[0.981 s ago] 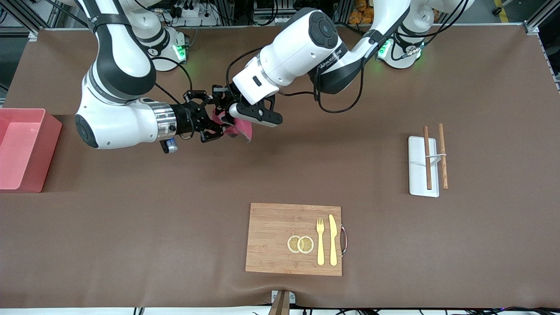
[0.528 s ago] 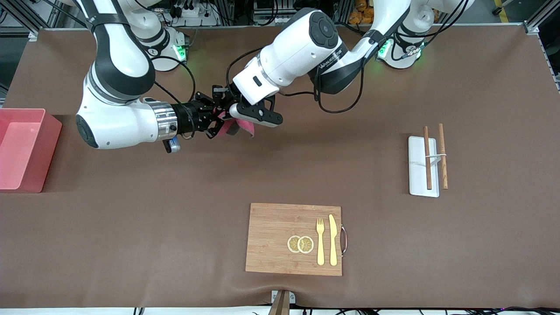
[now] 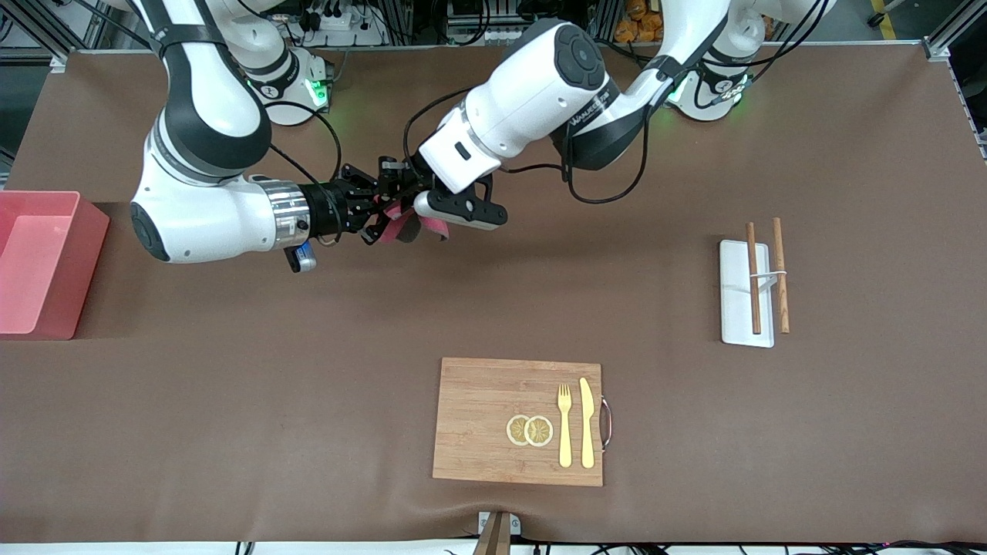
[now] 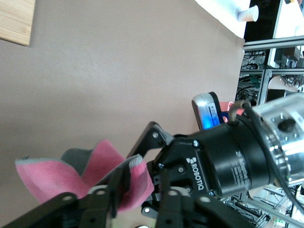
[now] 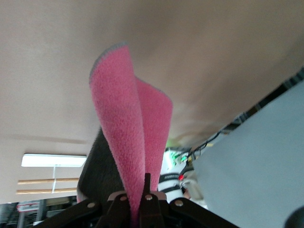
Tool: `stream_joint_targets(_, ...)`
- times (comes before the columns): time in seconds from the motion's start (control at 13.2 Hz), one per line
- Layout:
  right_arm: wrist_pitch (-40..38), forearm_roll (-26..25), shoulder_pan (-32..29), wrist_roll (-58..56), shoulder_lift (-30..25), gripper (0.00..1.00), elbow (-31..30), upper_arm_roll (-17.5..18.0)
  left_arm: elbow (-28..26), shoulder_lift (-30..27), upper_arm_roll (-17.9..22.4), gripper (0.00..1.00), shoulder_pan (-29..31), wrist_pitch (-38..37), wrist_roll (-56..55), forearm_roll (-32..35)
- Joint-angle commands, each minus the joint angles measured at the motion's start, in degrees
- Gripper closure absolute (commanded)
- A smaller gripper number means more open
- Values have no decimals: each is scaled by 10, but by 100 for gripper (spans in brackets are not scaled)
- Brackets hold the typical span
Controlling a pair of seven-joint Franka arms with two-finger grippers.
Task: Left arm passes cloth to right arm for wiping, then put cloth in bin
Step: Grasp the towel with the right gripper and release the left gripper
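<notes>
The right wrist view shows the right claw (image 5: 142, 202) clenched on the one cloth (image 5: 128, 123), folded, in the air over the brown surface (image 3: 308, 370). The left claw (image 3: 401, 196) hangs at the cloth; its grip cannot be told. One bin (image 3: 38, 262) sits at the right arm's end.

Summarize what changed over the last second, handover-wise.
The right pincer closed on the cloth over the table. The left pincer was clamped on the cloth and has begun opening, its arm shifting slightly toward its own base. Bin, cutting board and tray did not move.
</notes>
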Motion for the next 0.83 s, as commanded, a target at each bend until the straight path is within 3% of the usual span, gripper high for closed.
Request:
stream_joint_targets(0.0,21,-80,6,-83,-3,100,14,-1,-2,-9,3,0,33,3,-6,3)
stream_joint_targets(0.15,39,-168,19,-171,-2,100,13,-1,-13,-22,2,0,78,-10,-6,49)
stream_joint_targets(0.45,147,-197,54,-200,40,100,0,-1,-14,-26,2,0,129,-103,-6,154)
stream_joint_targets(0.75,266,-243,83,-219,89,100,-31,-1,-15,-40,2,0,199,-216,-1,205)
